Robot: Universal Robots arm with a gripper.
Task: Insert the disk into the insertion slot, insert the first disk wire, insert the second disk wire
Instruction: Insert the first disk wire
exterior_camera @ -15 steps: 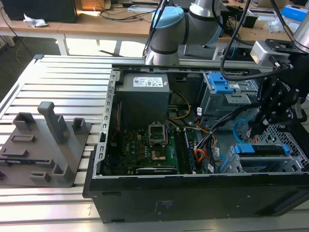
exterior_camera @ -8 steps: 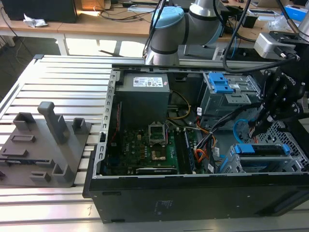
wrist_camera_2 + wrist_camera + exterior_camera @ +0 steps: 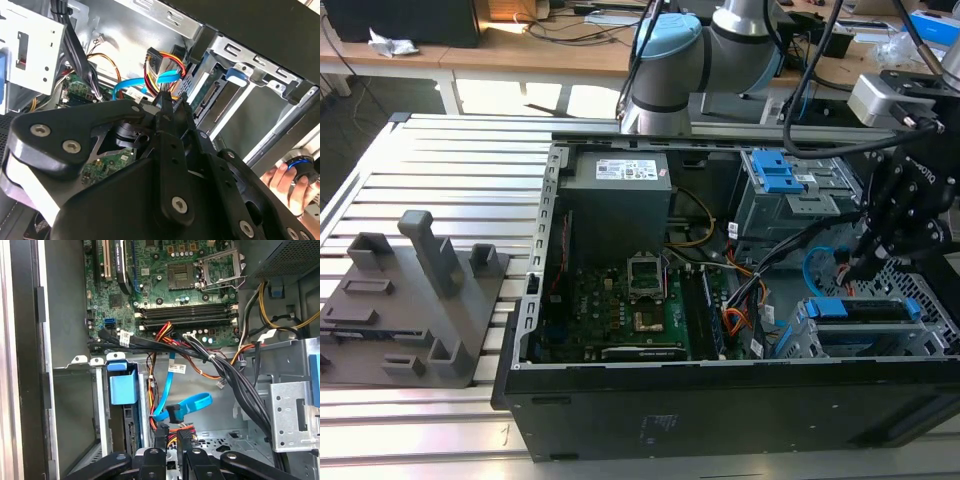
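Lower right of exterior view: disk (image 3: 860, 308) sat in insertion slot (image 3: 880, 342). I judged wiring in hand; gripper (image 3: 172, 432) near second disk wire (image 3: 197, 401), couldn't tell grasp; next wanted square alignment.

Interior of an open computer case, first wrist view. The gripper (image 3: 173, 437) is in the foreground, just beside the insertion slot (image 3: 100, 405). The disk (image 3: 123, 388) shows its blue caddy end there and appears to be seated inside. The second disk wire (image 3: 192, 404) curves in a loop close to the gripper and carries a black connector (image 3: 175, 413). A black cable bundle (image 3: 220, 367) runs diagonally between the motherboard (image 3: 165, 290) and a grey bay (image 3: 292, 410).
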